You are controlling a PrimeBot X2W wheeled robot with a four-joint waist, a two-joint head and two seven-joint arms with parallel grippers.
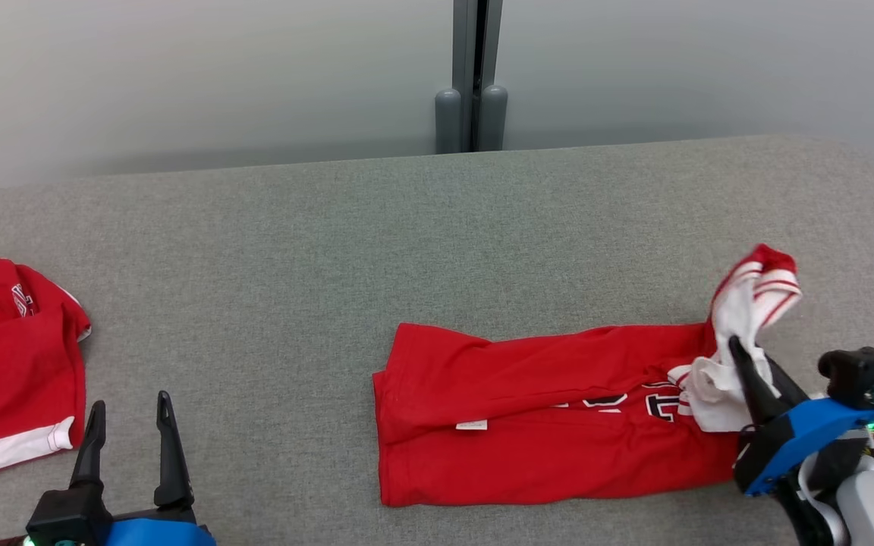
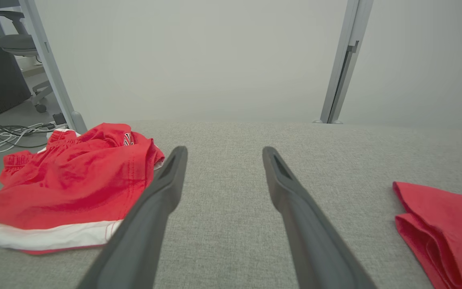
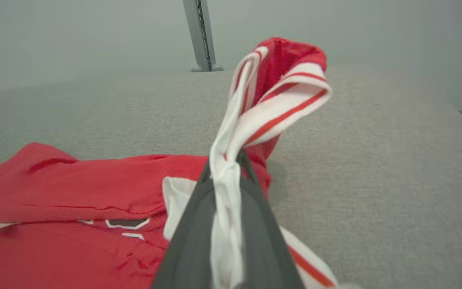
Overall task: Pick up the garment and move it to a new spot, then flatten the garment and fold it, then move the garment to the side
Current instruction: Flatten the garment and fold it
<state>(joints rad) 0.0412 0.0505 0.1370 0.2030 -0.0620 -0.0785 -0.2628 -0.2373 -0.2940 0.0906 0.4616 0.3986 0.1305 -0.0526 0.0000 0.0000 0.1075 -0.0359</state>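
Observation:
The garment (image 1: 543,409) is a red shirt with white, red-striped sleeves, lying folded lengthwise on the grey surface right of centre. My right gripper (image 1: 737,350) is shut on its white sleeve (image 3: 255,116) at the shirt's right end, and the sleeve stands bunched up above the fingertips. In the right wrist view the white cloth runs between the two dark fingers (image 3: 193,237). My left gripper (image 1: 127,406) stands open at the lower left, holding nothing, well left of the shirt. The shirt's left edge (image 2: 439,224) shows at the right of the left wrist view.
A second red garment with a white hem (image 1: 8,364) lies crumpled at the left edge of the grey surface (image 1: 331,250); the left wrist view shows this garment (image 2: 66,188) too. A grey post (image 1: 472,83) stands against the pale wall behind. Cables and a chair (image 2: 18,44) sit off the left.

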